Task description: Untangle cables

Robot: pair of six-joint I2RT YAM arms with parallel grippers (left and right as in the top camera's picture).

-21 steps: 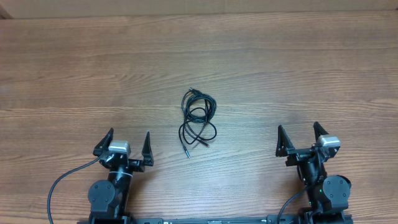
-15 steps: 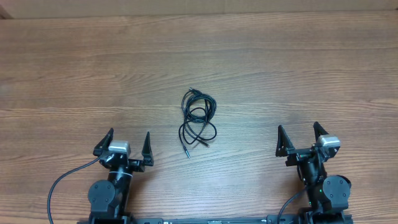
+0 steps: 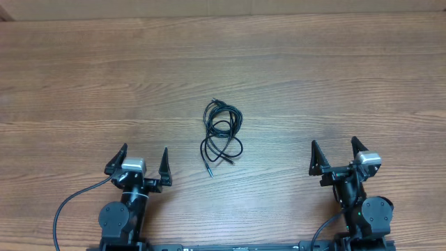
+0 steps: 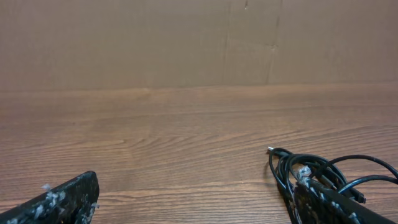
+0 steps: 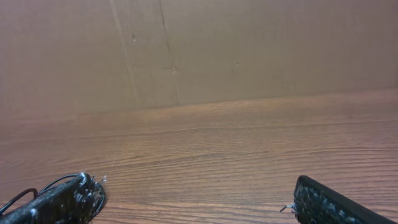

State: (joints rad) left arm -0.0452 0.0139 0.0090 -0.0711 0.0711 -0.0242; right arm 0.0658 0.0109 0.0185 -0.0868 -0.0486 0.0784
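near the middle of the bench (image 3: 348, 70) lie the cables (image 3: 221, 136), one small bunch of thin black loops, nothing touching them. bunch's long axis runs away from the robot, one plug end trailing back toward the near edge. left claw (image 3: 145, 148) is wide apart and empty, parked well above the bench; bunch sits forward and to its right, and shows at lower right in the left wrist view (image 4: 311, 168). right claw (image 3: 333, 141) is also wide and empty, bunch forward and to its left, well apart. left arm looks nearer, so the first reach is probably left: forward and inward.
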